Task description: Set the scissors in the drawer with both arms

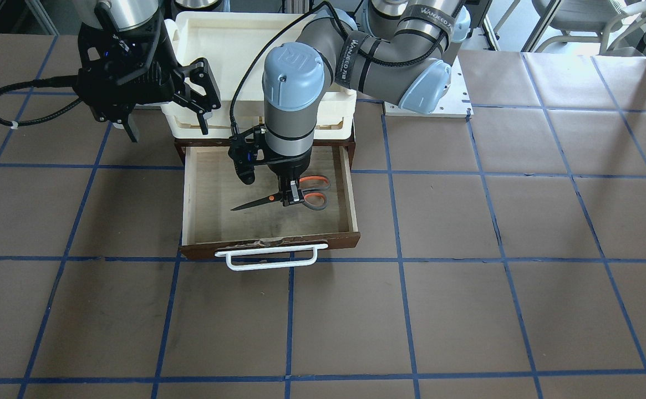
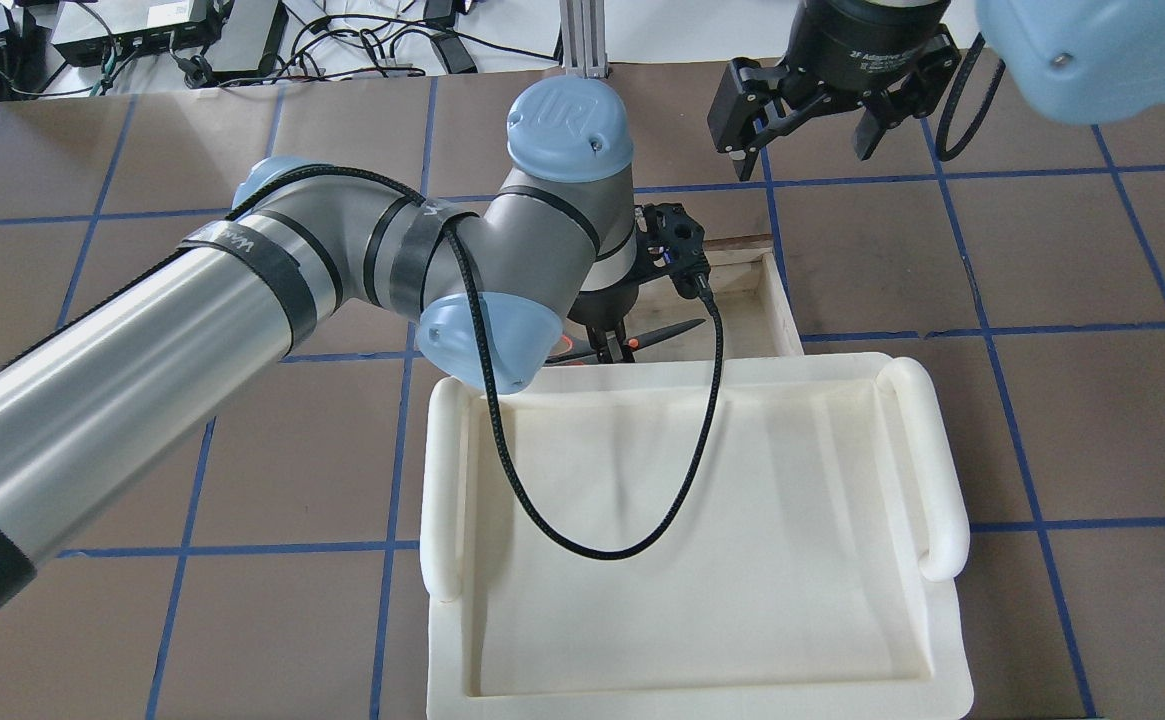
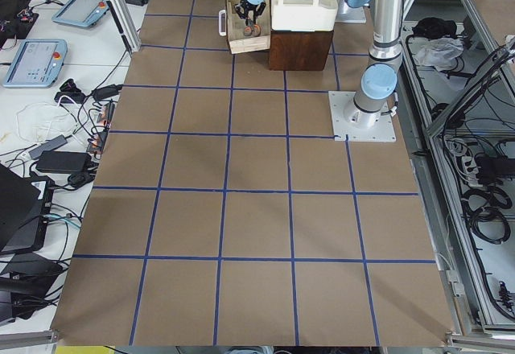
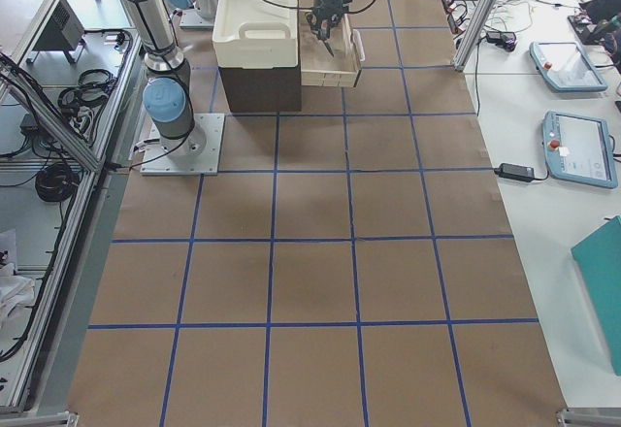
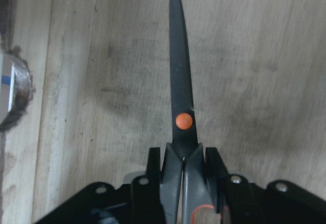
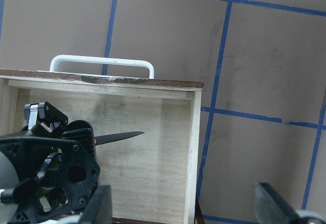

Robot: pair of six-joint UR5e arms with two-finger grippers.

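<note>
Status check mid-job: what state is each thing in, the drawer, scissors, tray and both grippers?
Drawer: pulled open.
Scissors: blades closed, held inside the drawer.
Left gripper: shut on the scissors just behind the pivot.
Right gripper: open, holding nothing.
Tray: empty.

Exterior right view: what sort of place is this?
Probably a robotics lab test cell: two grey-silver robot arms mounted on a brown table gridded with blue tape, and grey handheld control pendants lying on the white side bench.
</note>
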